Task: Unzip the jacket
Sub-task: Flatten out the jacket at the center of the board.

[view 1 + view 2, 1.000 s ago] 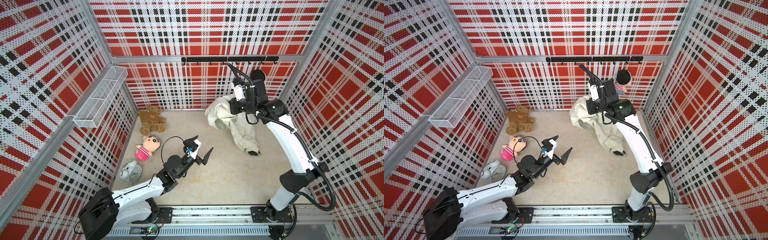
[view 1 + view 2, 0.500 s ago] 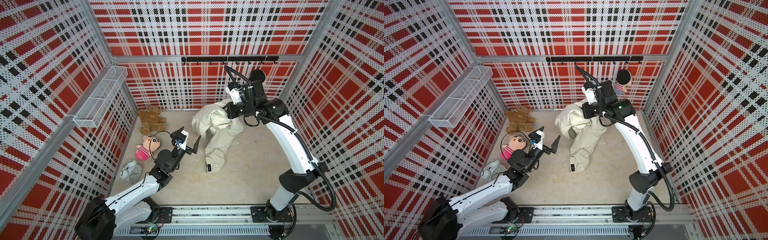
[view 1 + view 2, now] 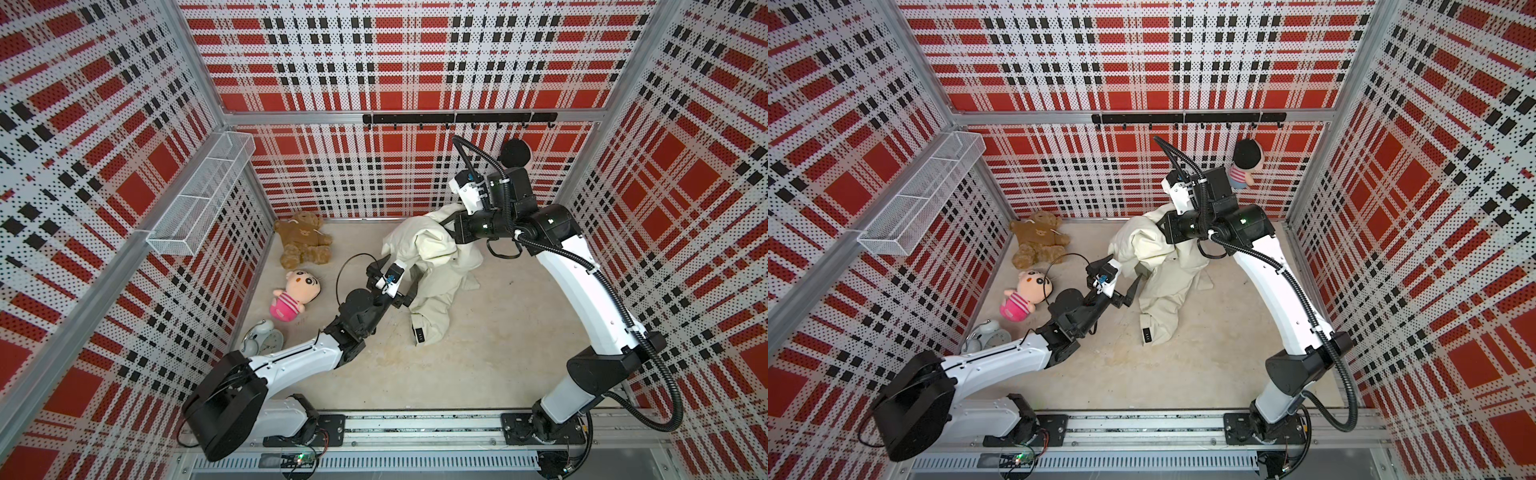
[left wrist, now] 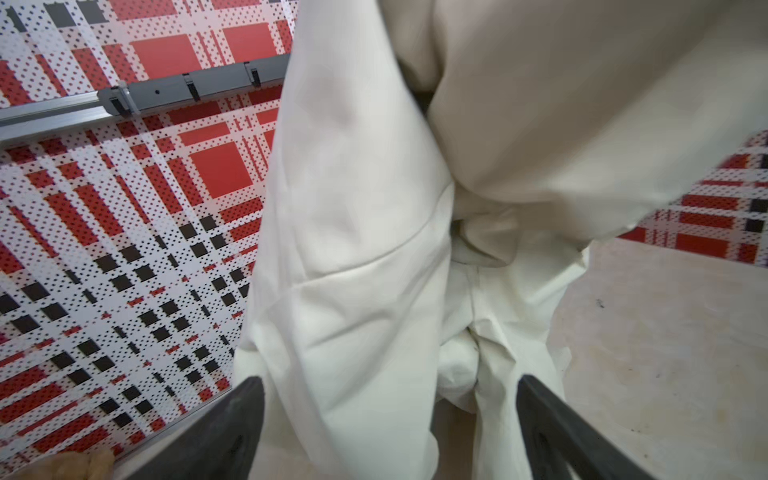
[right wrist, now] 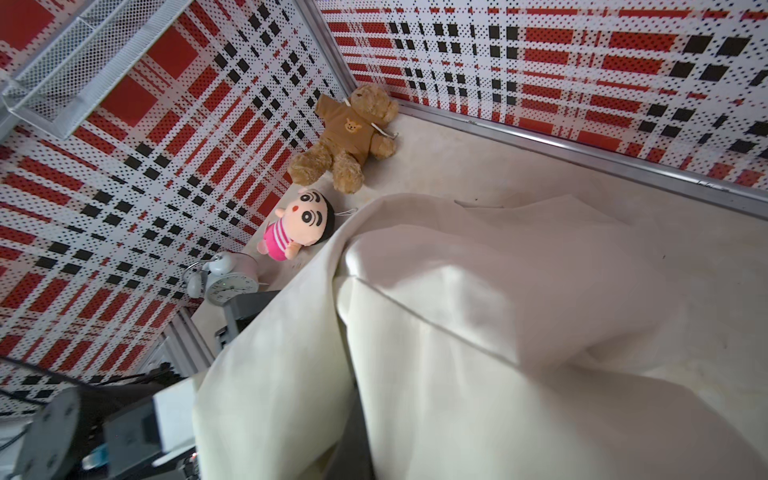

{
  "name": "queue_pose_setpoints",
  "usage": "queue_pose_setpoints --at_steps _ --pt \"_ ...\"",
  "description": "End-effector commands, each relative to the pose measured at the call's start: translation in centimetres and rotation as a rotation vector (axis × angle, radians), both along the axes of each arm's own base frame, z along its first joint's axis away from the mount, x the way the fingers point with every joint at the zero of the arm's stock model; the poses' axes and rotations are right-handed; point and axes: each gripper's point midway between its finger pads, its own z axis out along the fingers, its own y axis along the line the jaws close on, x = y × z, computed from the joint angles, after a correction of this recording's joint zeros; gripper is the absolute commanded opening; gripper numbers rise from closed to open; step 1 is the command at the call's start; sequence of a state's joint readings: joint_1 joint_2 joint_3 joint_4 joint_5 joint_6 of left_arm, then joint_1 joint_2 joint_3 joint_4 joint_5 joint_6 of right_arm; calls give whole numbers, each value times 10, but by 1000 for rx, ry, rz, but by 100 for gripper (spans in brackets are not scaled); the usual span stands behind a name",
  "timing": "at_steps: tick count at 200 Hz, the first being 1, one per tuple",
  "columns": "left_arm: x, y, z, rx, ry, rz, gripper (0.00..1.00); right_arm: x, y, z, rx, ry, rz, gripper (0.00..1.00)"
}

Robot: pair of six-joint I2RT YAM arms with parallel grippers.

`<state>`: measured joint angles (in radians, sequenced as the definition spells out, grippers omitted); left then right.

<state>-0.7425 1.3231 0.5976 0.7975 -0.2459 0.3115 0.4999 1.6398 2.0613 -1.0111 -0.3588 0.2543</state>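
The cream jacket (image 3: pixel 434 266) hangs bunched in mid-air at the back centre, its low end with a small black tab (image 3: pixel 419 334) resting on the floor. At its top my right gripper (image 3: pixel 449 222) is shut on the fabric, which hides the fingers in the right wrist view too (image 5: pixel 353 440). My left gripper (image 3: pixel 401 276) is open at the jacket's left side. In the left wrist view a hanging fold of the jacket (image 4: pixel 365 291) lies between its dark fingers (image 4: pixel 232 436), which stand wide apart (image 4: pixel 388 382). The zipper does not show.
A brown teddy bear (image 3: pixel 303 243), a pink doll (image 3: pixel 295 295) and a white alarm clock (image 3: pixel 264 340) lie along the left wall. A wire basket (image 3: pixel 199 199) juts from that wall. A black hook rail (image 3: pixel 457 118) and a hanging doll (image 3: pixel 1246 166) are on the back wall.
The right arm swung the held jacket left, toward the centre. The left gripper moved forward to it, so fabric now hangs between its open fingers.
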Motion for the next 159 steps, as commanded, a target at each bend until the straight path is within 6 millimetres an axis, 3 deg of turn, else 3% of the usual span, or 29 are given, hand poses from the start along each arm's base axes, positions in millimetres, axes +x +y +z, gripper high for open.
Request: queue_pose_setpoints --at_steps 1,20,44,66,83,93,100,105,109,119,122,138,148,159 --pt "16 20 30 -47 -99 169 87 -26 10 56 146 -124 92 0" --pt "22 25 43 -97 -131 185 81 -35 17 54 154 -110 127 0" --pt "23 15 60 -107 -172 106 67 -36 16 51 165 -104 111 0" --pt "20 13 83 -139 -211 59 44 -40 18 62 238 -110 107 0" --pt "13 19 102 -171 -235 12 27 -25 9 71 234 -149 38 0" --pt "12 23 111 -171 -227 -9 12 -7 -4 74 230 -159 -16 15" --pt "14 25 116 -165 -205 -18 1 9 -16 75 235 -156 -52 42" --pt "17 25 117 -146 -174 -13 0 23 -27 74 239 -149 -88 66" --pt "20 25 120 -134 -152 -9 0 36 -36 70 238 -140 -121 78" --pt "24 24 123 -94 -92 -18 0 66 -62 58 221 -109 -199 88" --pt "24 22 124 -83 -75 -30 0 74 -70 52 206 -98 -226 98" --pt "25 19 127 -73 11 -46 0 105 -118 13 69 -36 -408 100" --pt "27 20 128 -82 60 -40 0 105 -134 -13 -43 -29 -450 100" --pt "27 22 127 -84 95 -35 0 89 -143 -35 -99 -44 -462 100"
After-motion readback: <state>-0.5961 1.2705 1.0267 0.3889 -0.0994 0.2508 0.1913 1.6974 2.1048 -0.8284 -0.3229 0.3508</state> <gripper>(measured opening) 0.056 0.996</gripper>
